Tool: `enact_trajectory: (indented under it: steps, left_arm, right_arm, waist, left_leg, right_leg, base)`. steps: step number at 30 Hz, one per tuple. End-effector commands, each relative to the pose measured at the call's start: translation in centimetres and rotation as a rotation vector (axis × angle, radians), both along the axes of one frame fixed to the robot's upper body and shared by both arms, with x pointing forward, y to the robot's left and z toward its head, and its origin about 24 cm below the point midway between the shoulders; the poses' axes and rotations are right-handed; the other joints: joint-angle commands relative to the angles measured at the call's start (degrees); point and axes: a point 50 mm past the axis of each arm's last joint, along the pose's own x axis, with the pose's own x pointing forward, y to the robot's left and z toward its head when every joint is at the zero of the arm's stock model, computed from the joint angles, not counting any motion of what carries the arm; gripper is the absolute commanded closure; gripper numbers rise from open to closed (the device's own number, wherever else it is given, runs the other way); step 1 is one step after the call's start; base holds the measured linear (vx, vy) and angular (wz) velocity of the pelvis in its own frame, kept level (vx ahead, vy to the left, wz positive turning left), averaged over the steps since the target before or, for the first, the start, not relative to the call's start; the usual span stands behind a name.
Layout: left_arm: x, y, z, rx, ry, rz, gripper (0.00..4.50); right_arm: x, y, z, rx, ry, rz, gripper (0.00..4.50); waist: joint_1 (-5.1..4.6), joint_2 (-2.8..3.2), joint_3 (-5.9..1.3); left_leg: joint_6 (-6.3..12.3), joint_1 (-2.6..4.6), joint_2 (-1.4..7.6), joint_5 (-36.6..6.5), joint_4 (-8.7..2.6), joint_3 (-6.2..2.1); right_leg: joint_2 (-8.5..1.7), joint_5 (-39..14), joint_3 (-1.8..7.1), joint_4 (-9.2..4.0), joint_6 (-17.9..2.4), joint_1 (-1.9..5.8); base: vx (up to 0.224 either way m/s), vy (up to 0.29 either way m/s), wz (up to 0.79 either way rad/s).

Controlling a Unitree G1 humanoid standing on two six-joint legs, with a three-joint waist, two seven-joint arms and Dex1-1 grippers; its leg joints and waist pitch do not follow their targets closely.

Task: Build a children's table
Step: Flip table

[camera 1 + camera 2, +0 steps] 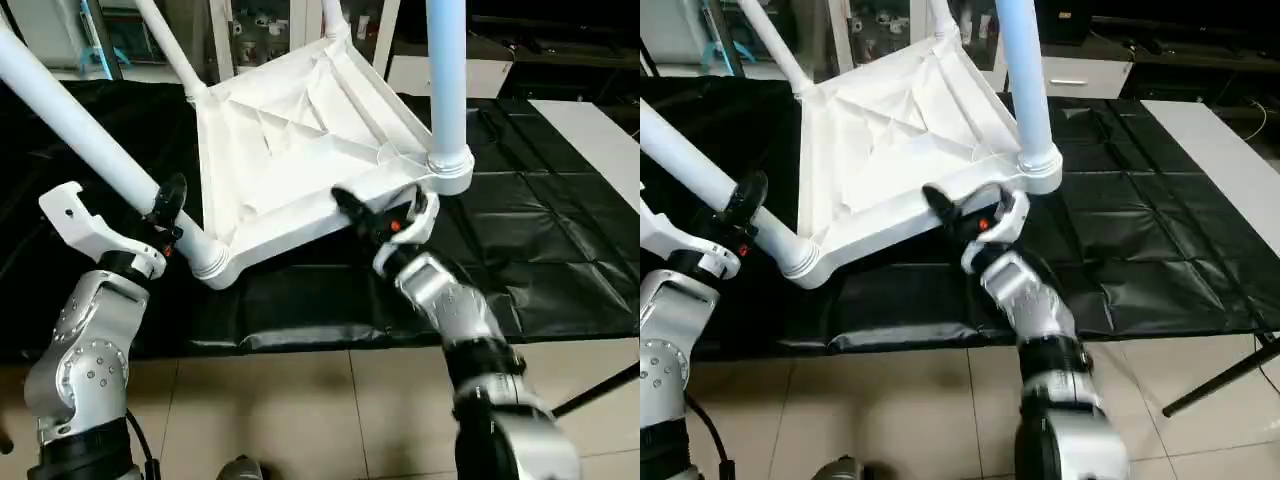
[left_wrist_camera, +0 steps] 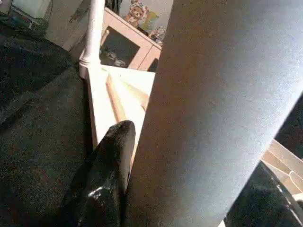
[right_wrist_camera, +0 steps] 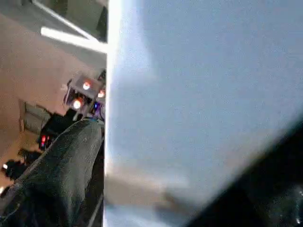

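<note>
Silver forearms (image 1: 95, 340) reach up to the black-covered worktop (image 1: 540, 240), where the upturned children's table (image 1: 300, 150) tilts, legs cut off above, left hand (image 1: 165, 215) clamping one leg (image 1: 90, 140), right hand (image 1: 375, 215) gripping its rim.

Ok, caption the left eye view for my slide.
Left claw grips a leg while right claw holds the tilted tabletop's rim, underside facing the camera.

Head views overlook table top (image 1: 300, 150); wrist views close.

black-covered work table (image 1: 560, 250), upturned children's table (image 1: 300, 150)
</note>
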Motion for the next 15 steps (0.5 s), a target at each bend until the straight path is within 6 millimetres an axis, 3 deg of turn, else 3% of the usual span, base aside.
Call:
enact_trajectory:
  steps: [1, 3, 6, 14, 15]
  left_arm:
    - [-0.1, -1.0, 1.7, -0.090, -0.096, -0.066, 2.32]
    - [-0.2, -1.1, 1.7, -0.089, -0.098, -0.067, 2.32]
    - [-0.3, -1.3, 1.8, -0.081, -0.104, -0.075, 2.32]
    - [-0.5, -2.0, 1.8, -0.073, -0.107, -0.098, 2.32]
    - [-0.5, -2.0, 1.8, -0.074, -0.107, -0.098, 2.32]
  right_arm:
    - [0.6, -0.2, 0.0, 0.020, 0.033, -0.051, 0.00]
    - [1.0, -0.1, 0.0, 0.018, 0.042, -0.060, 0.00]
    - [1.2, 0.3, 0.2, 0.020, 0.036, -0.051, 0.00]
    - [1.8, 1.1, 0.5, 0.013, 0.066, -0.046, 0.00]
    - [1.9, 1.2, 0.4, 0.007, 0.075, -0.047, 0.28]
  waist:
    - [-0.18, 0.52, -4.00]
    - [-0.13, 0.69, -4.07]
    - [-0.08, 0.39, -4.14]
    - [-0.16, 0.45, -4.32]
    - [-0.17, 0.50, -4.32]
  left_leg:
    - [-3.21, 1.99, 2.42, -5.5, -4.39, -0.14]
    - [-2.87, 1.96, 2.39, -4.7, -4.28, -0.14]
    - [-1.82, 1.81, 2.35, -3.4, -4.13, -0.08]
    - [0.27, 1.62, 2.33, -1.2, -3.73, 0.17]
    - [0.49, 1.60, 2.37, -1.0, -3.70, 0.21]
  right_leg:
    - [-3.15, 9.6, 1.45, -2.72, -10.5, 1.74]
    - [-3.11, 10.3, 1.40, -2.62, -10.7, 1.75]
    - [-3.10, 11.7, 1.40, -2.47, -10.9, 1.88]
    - [-3.02, 13.2, 1.33, -2.20, -12.5, 1.77]
    - [-2.99, 13.3, 1.33, -2.16, -12.5, 1.73]
  base:
    - [0.000, 0.000, 0.00]
    - [0.000, 0.000, 0.00]
    - [0.000, 0.000, 0.00]
    - [0.000, 0.000, 0.00]
    - [0.000, 0.000, 0.00]
